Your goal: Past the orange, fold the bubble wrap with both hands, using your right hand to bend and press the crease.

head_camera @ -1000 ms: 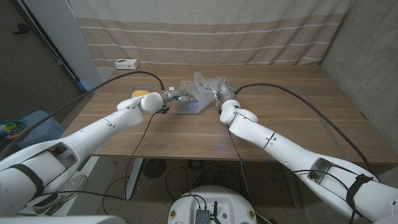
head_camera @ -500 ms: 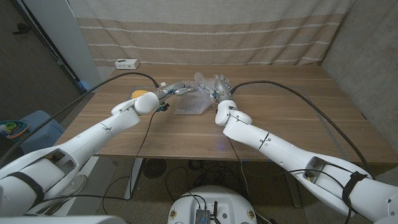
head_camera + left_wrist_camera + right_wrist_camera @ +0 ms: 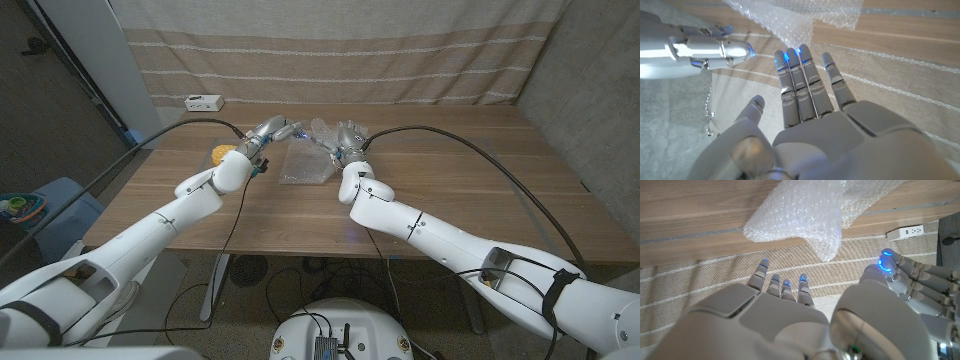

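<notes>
Both hands, left hand (image 3: 272,131) closing and right hand (image 3: 347,135) open, hover, empty, over the bubble wrap (image 3: 306,162), which looks loosely doubled; the crease seems unpressed.

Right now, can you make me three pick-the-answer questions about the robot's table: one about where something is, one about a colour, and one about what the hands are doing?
1. Where does the clear crinkly bubble wrap lie?
A. between the two hands, on the brown wooden table
B. on the floor
C. on the white power strip

2. What colour is the small round fruit by the left arm?
A. green
B. orange
C. purple

3. What are the left hand and right hand doing?
A. both clutching the wrap
B. left closing, right open, both holding nothing
C. holding the fruit

Answers: 1 A, the head view shows it mid-table; 2 B, it looks orange-yellow; 3 B, both wrist views show fingers short of the wrap.
</notes>
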{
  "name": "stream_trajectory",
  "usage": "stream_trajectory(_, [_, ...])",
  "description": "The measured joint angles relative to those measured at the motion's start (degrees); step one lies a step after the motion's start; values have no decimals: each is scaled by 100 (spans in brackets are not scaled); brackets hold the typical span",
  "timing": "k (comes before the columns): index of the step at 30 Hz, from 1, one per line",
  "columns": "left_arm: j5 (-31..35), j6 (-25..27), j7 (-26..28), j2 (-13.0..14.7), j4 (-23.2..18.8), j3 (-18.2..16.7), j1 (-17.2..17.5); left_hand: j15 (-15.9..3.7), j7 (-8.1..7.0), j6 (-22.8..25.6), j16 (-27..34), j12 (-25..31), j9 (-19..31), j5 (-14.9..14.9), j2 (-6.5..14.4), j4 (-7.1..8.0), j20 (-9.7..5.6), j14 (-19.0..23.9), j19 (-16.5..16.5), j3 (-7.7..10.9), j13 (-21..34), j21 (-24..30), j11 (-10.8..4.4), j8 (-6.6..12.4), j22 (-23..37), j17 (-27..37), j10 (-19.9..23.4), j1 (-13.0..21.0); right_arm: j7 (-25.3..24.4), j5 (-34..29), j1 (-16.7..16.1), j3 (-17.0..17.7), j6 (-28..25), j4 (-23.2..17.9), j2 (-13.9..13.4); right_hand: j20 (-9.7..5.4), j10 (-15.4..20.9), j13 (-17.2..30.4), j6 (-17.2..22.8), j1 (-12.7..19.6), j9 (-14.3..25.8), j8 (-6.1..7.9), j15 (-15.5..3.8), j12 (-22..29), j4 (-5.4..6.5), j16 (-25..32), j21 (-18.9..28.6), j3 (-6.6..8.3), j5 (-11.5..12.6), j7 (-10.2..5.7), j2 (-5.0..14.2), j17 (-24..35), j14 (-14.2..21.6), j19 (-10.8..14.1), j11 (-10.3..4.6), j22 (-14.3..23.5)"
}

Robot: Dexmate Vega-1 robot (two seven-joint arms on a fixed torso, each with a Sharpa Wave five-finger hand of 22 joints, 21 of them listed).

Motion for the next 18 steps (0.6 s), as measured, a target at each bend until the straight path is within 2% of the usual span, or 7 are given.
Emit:
stream_trajectory(3, [140,124,491,-32,-181,-150,212,-77,-2,243,533,389,293,88,125,-255,-96,356,299,185,470,389,-29,234,242,486,265,450,21,-41,63,-49,-2,148,77,0,0,0,0,0,0,0,0,0,0,0,0,0,0,0,0,0,0,0,0,0])
stream_trajectory(5, [290,319,889,-75,-389,-282,421,-114,-13,333,769,578,462,190,220,-366,-162,501,406,401,729,610,-18,350,389,701,339,735,27,-65,113,-82,9,283,148,0,3,0,0,30,0,0,-24,0,-24,0,0,24,0,0,30,0,24,0,-3,0])
stream_trajectory(9, [509,667,1417,-157,-647,-424,660,-137,-21,340,852,680,620,288,306,-366,-166,538,447,651,970,764,-24,405,503,833,350,922,27,-97,177,-120,50,468,246,-11,51,0,31,84,0,0,-31,0,-42,0,39,42,0,-31,23,0,31,51,-11,0])
stream_trajectory(11, [643,919,1842,-241,-821,-544,841,-155,-21,340,852,692,664,329,320,-321,-166,520,447,694,1028,812,-42,424,515,836,307,935,12,-125,232,-159,89,629,336,11,51,0,31,84,0,0,-43,0,-57,20,44,27,0,-31,23,-13,43,73,-11,0])
stream_trajectory(14, [710,1042,2161,-315,-955,-644,988,-134,-19,338,852,725,702,347,320,-285,-166,493,446,731,1088,835,-27,426,539,835,275,935,-20,-155,279,-194,130,772,419,-5,92,0,71,136,0,0,-51,0,-88,40,44,41,0,-72,30,-26,95,86,-52,1])
stream_trajectory(16, [710,1042,2161,-361,-1058,-738,1122,-113,-4,323,847,725,732,366,320,-272,-177,472,419,744,1126,862,9,426,540,835,218,935,-70,-187,279,-194,167,772,419,-7,117,-1,124,137,0,0,-70,0,-103,40,45,56,0,-60,31,-26,115,117,-27,0])
stream_trajectory(18, [768,1045,2694,-386,-1137,-815,1238,-113,12,307,827,725,742,366,320,-250,-166,472,402,766,1150,868,9,426,540,835,218,935,-130,-209,389,-257,201,1145,630,-5,180,-4,164,174,0,-1,-102,0,-120,45,45,74,0,-81,68,-26,147,169,-47,1])
